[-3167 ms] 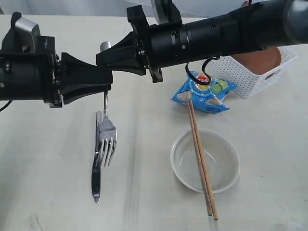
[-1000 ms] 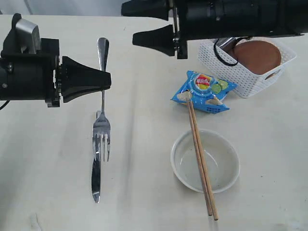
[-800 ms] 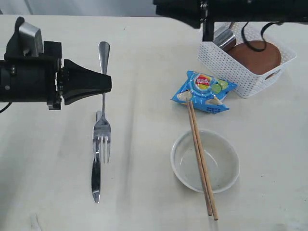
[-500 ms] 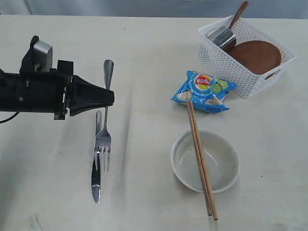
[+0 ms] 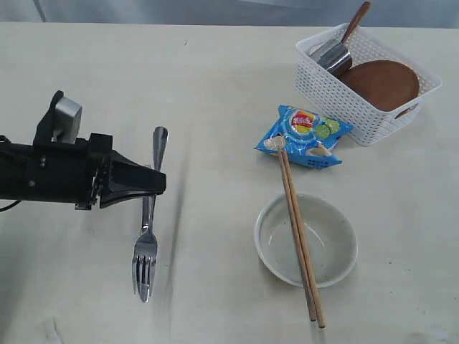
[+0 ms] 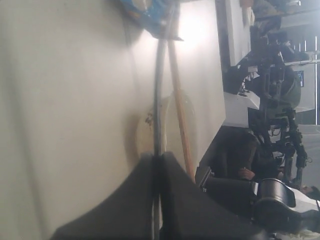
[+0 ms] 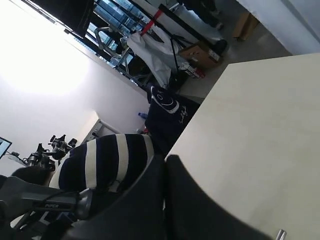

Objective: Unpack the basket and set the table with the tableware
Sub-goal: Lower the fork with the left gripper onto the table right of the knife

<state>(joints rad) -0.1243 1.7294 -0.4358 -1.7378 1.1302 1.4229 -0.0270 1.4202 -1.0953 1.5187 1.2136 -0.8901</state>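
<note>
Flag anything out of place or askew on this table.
The chopsticks lie slanted across the white bowl, their far ends reaching onto a blue snack bag, which is not tableware. In the basket, the steel cup lies tilted. The left pincer grips the fork by its handle; nothing odd there.

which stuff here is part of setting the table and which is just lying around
For the job: fork, bowl, chopsticks, basket with the plate, cup and spoon in it.

Just lying about: snack bag.
</note>
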